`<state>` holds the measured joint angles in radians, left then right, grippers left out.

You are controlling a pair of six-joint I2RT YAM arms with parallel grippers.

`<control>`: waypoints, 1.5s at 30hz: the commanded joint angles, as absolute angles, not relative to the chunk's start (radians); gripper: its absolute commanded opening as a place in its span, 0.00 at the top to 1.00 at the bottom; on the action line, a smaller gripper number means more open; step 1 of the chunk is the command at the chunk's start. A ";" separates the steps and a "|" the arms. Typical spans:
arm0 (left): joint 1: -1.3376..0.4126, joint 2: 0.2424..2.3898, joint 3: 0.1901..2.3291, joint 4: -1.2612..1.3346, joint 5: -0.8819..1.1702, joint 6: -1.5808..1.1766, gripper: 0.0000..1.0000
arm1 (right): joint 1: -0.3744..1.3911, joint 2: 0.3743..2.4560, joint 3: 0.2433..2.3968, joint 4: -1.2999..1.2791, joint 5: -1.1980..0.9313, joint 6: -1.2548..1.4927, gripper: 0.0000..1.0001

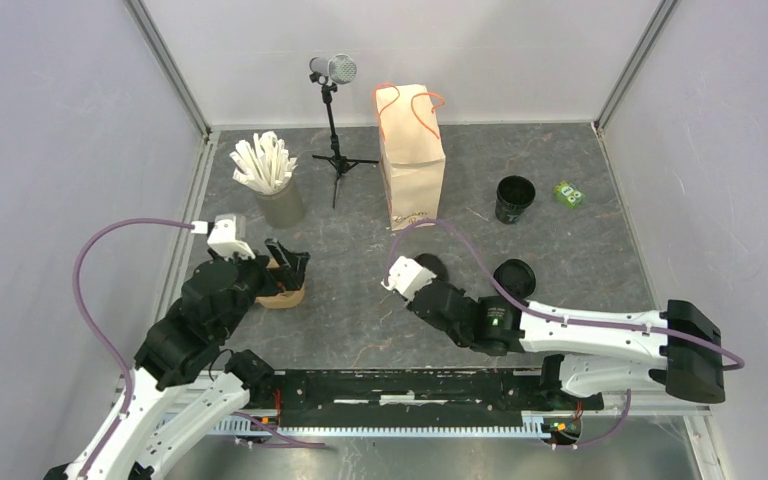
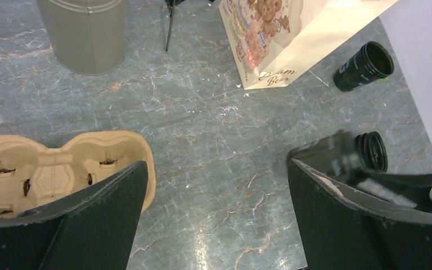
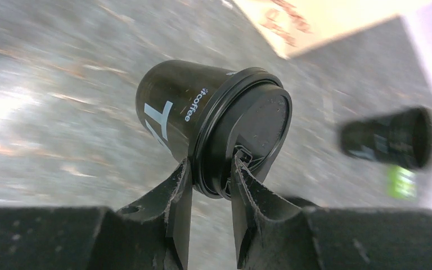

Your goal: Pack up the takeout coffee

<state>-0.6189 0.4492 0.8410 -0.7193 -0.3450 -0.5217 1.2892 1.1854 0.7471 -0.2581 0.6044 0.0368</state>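
The takeout coffee (image 3: 202, 112) is a small black cup with a black lid, printed "coffee". My right gripper (image 3: 211, 166) is shut on its lid rim and holds it tilted on its side above the table. In the top view the cup (image 1: 430, 267) sits at the tip of my right gripper (image 1: 418, 274), in front of the brown paper bag (image 1: 412, 150). The cup also shows, blurred, at the right of the left wrist view (image 2: 371, 151). My left gripper (image 2: 216, 166) is open and empty over the table beside a cardboard cup carrier (image 2: 62, 163).
An open black cup (image 1: 515, 198) without a lid and a small green packet (image 1: 568, 193) stand at the back right. A round black lid-like thing (image 1: 515, 278) lies by my right forearm. A grey cup of white sticks (image 1: 270, 185) and a microphone stand (image 1: 335, 120) are at the back left.
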 commanded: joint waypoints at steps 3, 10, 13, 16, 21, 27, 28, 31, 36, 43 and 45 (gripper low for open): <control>-0.615 0.455 0.770 -0.620 -0.317 -0.434 0.00 | 1.173 1.209 0.822 -0.548 0.962 -0.226 0.67; -0.615 0.450 0.789 -0.632 -0.267 -0.379 0.00 | 0.958 1.304 0.835 -0.448 0.940 -0.435 0.68; -0.616 0.425 0.784 -0.627 -0.262 -0.373 0.00 | 0.876 1.334 0.867 -0.385 0.890 -0.529 0.68; -0.616 0.412 0.785 -0.627 -0.260 -0.367 0.00 | 0.816 1.376 0.892 -0.344 0.847 -0.588 0.69; -0.615 0.410 0.782 -0.632 -0.251 -0.358 0.00 | 0.788 1.440 0.932 -0.325 0.778 -0.623 0.68; -0.616 0.414 0.784 -0.638 -0.235 -0.353 0.00 | 0.771 1.500 0.947 -0.337 0.719 -0.613 0.67; -0.616 0.413 0.785 -0.637 -0.231 -0.351 0.00 | 0.767 1.508 0.953 -0.343 0.713 -0.608 0.67; -0.616 0.409 0.783 -0.635 -0.231 -0.351 0.00 | 0.763 1.524 0.957 -0.348 0.704 -0.600 0.66; -0.615 0.407 0.782 -0.637 -0.232 -0.351 0.00 | 0.751 1.517 0.936 -0.331 0.690 -0.605 0.65; -0.615 0.408 0.781 -0.641 -0.243 -0.353 0.00 | 0.738 1.516 0.928 -0.323 0.677 -0.610 0.59; -0.615 0.407 0.782 -0.641 -0.245 -0.353 0.00 | 0.737 1.515 0.928 -0.321 0.682 -0.613 0.56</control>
<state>-0.6189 0.4156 0.7681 -0.6712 -0.2504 -0.3946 0.7422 1.5253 0.9142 -0.3519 0.6838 -0.6014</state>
